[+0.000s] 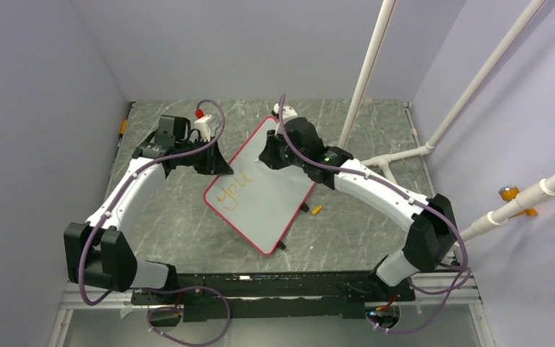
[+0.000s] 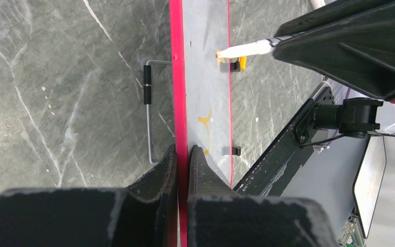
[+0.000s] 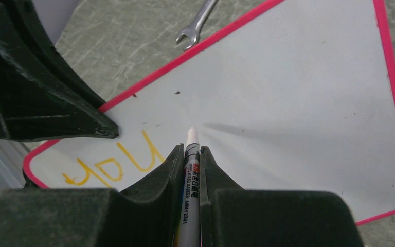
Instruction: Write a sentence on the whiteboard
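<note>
The whiteboard, white with a red-pink frame, lies tilted on the table's middle. Orange handwriting reading "you" sits near its left corner; it also shows in the right wrist view. My left gripper is shut on the board's red edge. My right gripper is shut on a white marker whose tip hovers at the board surface just right of the word. The marker tip also shows in the left wrist view.
An orange marker cap lies on the table right of the board. A small wrench lies beyond the board's far edge. White pipes stand at the back right. A wire stand leg sticks out under the board.
</note>
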Robot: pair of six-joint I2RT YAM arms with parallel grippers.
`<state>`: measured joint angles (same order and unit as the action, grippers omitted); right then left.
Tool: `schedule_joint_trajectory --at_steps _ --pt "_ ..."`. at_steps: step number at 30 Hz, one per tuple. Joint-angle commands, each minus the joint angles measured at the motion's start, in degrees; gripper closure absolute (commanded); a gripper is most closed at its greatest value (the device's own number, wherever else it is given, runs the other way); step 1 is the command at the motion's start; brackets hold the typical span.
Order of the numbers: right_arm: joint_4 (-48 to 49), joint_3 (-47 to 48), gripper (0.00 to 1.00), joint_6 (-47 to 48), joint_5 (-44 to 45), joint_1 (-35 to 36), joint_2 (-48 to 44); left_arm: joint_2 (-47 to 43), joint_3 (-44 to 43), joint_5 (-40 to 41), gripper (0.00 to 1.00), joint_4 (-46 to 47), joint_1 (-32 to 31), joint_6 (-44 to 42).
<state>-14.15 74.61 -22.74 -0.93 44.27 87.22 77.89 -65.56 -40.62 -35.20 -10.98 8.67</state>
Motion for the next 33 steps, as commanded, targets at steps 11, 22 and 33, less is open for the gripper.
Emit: schedule_joint_trajectory --at_steps 11,22,33 --pt "1.8 4.9 1.00 -1.9 -0.8 -1.5 3.5 -3.2 1.2 2.8 1.00 2.3 -0.4 -5.0" --pt "2.0 5.8 1.00 -1.8 -1.0 -2.1 4.7 -3.2 1.2 2.8 1.00 2.5 -0.4 -4.9" --pt "1.7 6.8 1.00 -0.6 -4.1 -2.1 6.8 -3.1 1.2 2.8 1.00 2.5 -0.4 -4.8"
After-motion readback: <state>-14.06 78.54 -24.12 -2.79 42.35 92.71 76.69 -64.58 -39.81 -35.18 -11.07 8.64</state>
